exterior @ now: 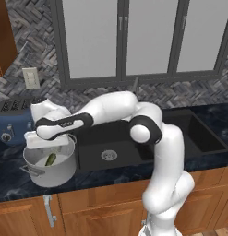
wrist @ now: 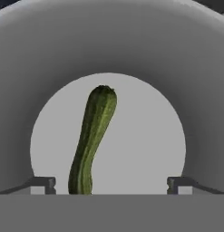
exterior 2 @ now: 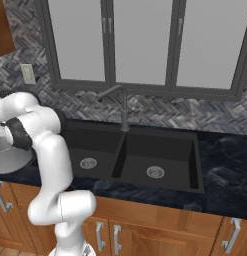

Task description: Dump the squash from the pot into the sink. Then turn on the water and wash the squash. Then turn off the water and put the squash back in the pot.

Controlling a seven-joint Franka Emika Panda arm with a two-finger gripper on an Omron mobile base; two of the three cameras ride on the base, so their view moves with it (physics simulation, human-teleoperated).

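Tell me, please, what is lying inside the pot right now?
The squash lies alone on the pale floor of the pot, between the open jaws. From the left base view the hand covers part of the inside; no water shows.

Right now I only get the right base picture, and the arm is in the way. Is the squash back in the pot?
Observer: Yes. In the hand view the squash lies on the pale bottom of the pot.
Operator: Is the robot holding it?
Observer: No. The gripper is open, its fingertips wide apart, and the squash lies loose nearer one of them.
Operator: Where is the pot standing?
Observer: In the left base view it is on the dark counter, left of the sink, in front of a blue toaster.
Operator: Is water running?
Observer: None that I can see in the sink.
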